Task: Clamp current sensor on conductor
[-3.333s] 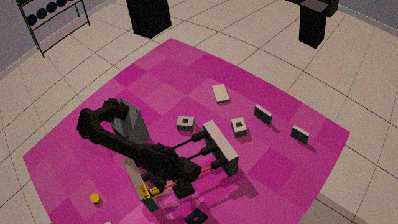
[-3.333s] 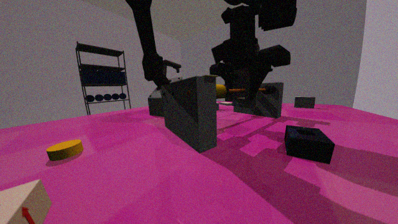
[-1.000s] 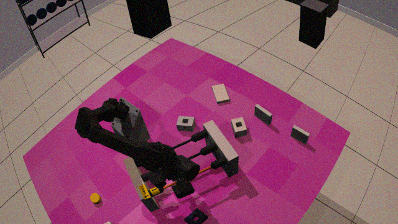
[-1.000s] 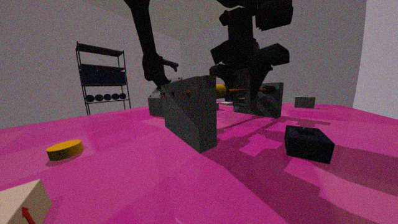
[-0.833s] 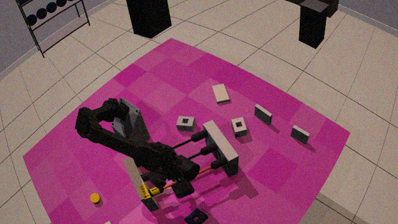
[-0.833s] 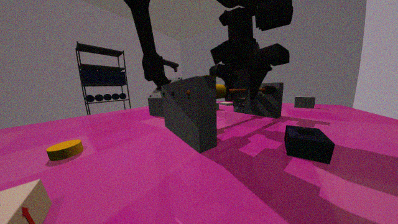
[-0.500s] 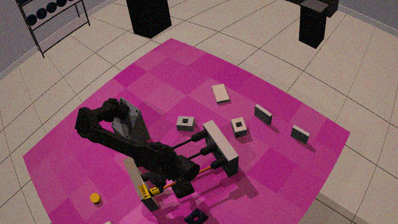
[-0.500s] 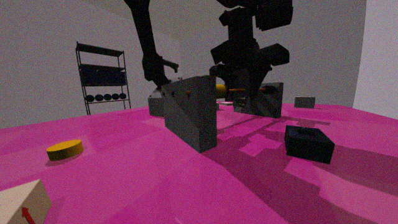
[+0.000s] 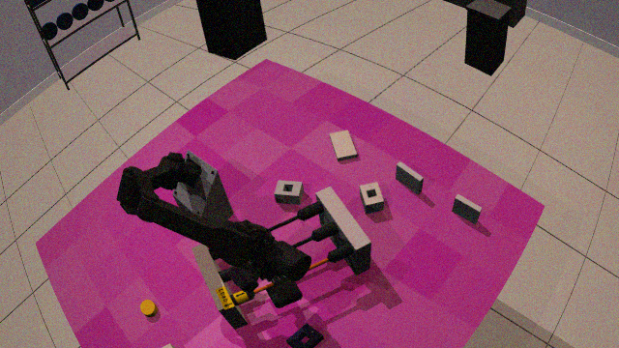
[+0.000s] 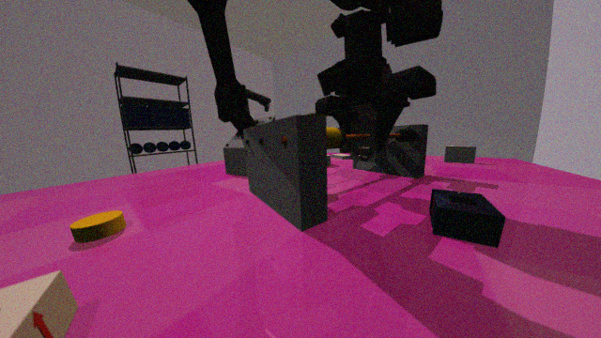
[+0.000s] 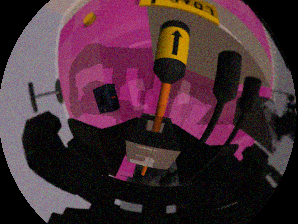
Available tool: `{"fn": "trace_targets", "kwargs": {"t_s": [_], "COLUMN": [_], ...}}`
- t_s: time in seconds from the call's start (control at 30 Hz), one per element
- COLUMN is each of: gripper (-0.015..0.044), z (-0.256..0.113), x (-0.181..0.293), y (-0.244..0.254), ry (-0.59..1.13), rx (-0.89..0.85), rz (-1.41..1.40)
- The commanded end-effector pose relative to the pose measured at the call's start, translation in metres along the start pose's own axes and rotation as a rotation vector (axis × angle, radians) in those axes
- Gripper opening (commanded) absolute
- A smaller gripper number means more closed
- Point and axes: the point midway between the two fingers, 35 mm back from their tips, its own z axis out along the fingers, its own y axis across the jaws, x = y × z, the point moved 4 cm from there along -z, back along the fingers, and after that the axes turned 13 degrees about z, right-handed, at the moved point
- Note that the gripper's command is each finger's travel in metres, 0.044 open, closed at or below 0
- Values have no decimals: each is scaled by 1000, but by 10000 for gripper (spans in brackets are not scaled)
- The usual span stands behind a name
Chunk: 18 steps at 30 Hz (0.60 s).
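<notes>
Sensor [image 11: 149, 155], pale and partly hidden, sits between the jaws, which stand partway open and grip it. Orange wire [image 9: 319, 264] [image 10: 359, 135] [image 11: 162, 107] runs in at its far side and shows again at its near side; whether it is latched, I cannot tell, nor can I see its arrow. Beyond are the yellow sleeve [image 9: 241, 297] [image 10: 333, 136] [image 11: 173, 42], its black arrow pointing away, and the upright block [image 9: 209, 271] [image 10: 286, 174] [image 11: 200, 45] with the LOAD label [image 9: 224, 298] [image 11: 190, 10]. Farther off, a yellow disc [image 9: 148, 307] [image 10: 98, 225] [image 11: 89, 19] lies on the bench [image 9: 421, 261] [image 10: 188, 263] [image 11: 75, 45].
</notes>
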Motion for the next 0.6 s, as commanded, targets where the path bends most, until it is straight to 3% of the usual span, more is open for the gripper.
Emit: {"fn": "trace_targets", "kwargs": {"t_s": [0.0, 0.57], "gripper": [0, 0], "z": [0, 0], "x": [0, 0], "y": [0, -2], "ry": [0, 9], "rx": [0, -40], "rz": [0, 1]}}
